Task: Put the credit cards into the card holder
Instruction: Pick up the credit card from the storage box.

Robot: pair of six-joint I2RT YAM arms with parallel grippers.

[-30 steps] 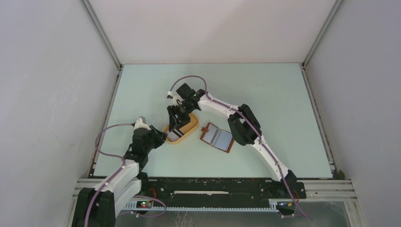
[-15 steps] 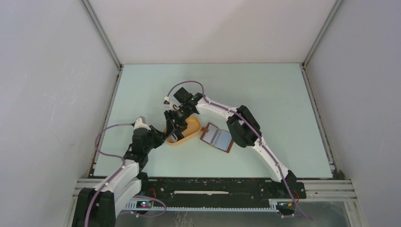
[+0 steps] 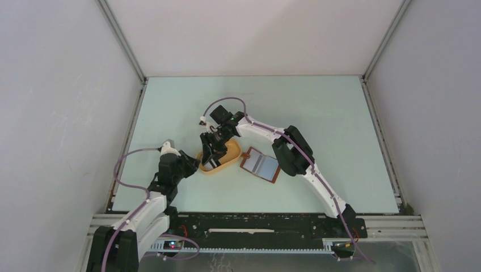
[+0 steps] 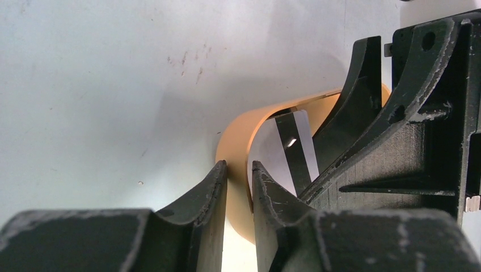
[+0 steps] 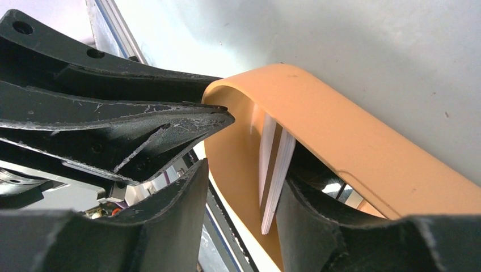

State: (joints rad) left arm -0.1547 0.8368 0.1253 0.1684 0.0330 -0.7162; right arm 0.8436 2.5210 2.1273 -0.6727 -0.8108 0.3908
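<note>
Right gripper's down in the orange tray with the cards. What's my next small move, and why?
Probably close the right gripper on the cards before any lift. They stand on edge between its jaws, seemingly against one and apart from the other, so nothing is gripped yet. The left gripper pinches the rim of the tray, which should steady it.

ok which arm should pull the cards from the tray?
Right. The right claw sits inside the tray, open either side of the cards, and the open card holder lies on that arm's side. The left claw is pinching the tray rim.
</note>
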